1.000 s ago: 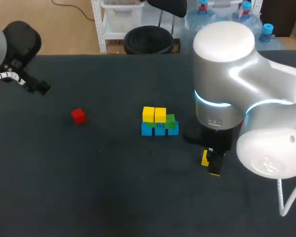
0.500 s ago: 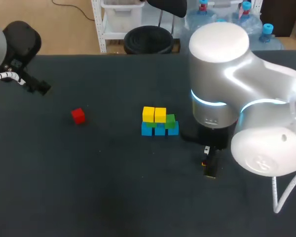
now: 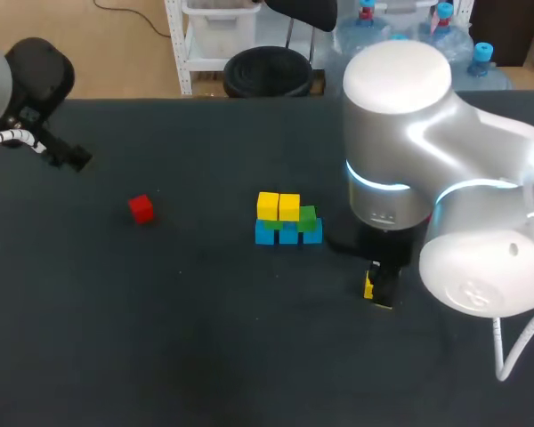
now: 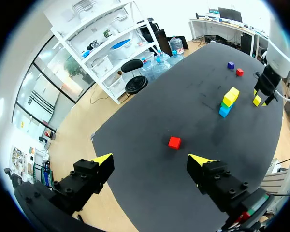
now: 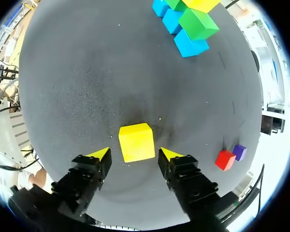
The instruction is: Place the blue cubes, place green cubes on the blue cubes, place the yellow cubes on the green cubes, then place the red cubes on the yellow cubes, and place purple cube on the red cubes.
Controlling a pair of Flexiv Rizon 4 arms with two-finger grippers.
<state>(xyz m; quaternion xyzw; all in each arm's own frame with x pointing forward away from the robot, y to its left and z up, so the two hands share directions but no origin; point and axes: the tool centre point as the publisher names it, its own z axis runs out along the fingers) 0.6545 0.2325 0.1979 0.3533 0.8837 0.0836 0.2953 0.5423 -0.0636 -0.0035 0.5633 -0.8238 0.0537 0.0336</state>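
In the middle of the table stands the stack [image 3: 287,222]: a row of three blue cubes [image 3: 288,234] with green cubes [image 3: 307,215] on it and two yellow cubes [image 3: 279,205] on the green. A loose yellow cube [image 5: 137,141] lies on the table to the right of the stack. My right gripper [image 5: 134,153] hangs over it, open, one fingertip on each side with a small gap. One red cube [image 3: 141,208] lies alone at the left. Another red cube [image 5: 225,159] and a purple cube [image 5: 239,152] sit together beyond the right gripper. My left gripper [image 4: 150,162] is open and holds nothing, high over the table's left end.
My right arm's bulky silver body [image 3: 409,142] hides the table behind it in the head view. The dark table [image 3: 205,338] is bare toward the front and between the lone red cube and the stack.
My right arm shifted slightly left. Its gripper stayed low over the table beside the loose yellow cube. Stack, red cube and left arm stayed put.
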